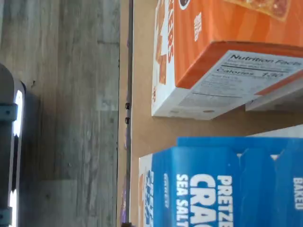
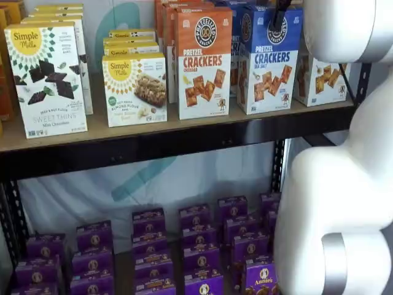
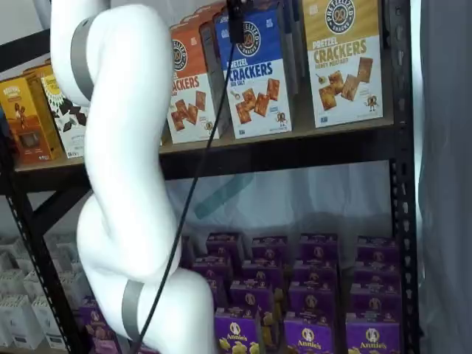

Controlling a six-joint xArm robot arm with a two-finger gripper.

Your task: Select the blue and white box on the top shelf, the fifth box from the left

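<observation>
Tall blue and white pretzel cracker carton (image 2: 268, 60) stands on tan wooden top shelf (image 2: 184, 126), beside orange-topped carton (image 2: 204, 61). Black-fingered hand (image 3: 236, 21) hangs above it, probably lining up; grip state unclear.

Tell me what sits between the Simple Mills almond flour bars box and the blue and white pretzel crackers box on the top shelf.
Only the orange-topped cheddar carton stands between the almond flour bars box and the blue and white box on the top shelf, seen in a shelf view.
</observation>
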